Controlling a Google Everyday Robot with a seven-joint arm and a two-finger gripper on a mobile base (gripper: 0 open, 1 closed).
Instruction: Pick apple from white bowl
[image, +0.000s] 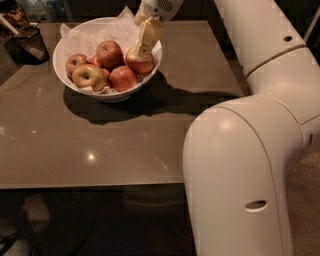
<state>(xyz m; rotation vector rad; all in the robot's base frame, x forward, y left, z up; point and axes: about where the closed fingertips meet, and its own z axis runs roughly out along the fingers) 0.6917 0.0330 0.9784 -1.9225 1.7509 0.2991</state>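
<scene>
The white bowl (150, 67) stands at the far left of the brown table, lined with crumpled white tissue and holding several apples. The apple (142, 65), red with a pale patch, lies at the bowl's right side against the rim. My gripper (142, 48) reaches down from the top of the view and sits right on top of this apple, hiding its upper part. A mostly yellow-green apple (88, 76) lies at the front left, and dark red apples (110, 53) fill the middle.
A small dark mesh cup (31, 44) stands at the table's far left corner. My large white arm (240, 165) fills the right side of the view and hides the table's right front. The table's front edge (90, 186) runs across the lower left.
</scene>
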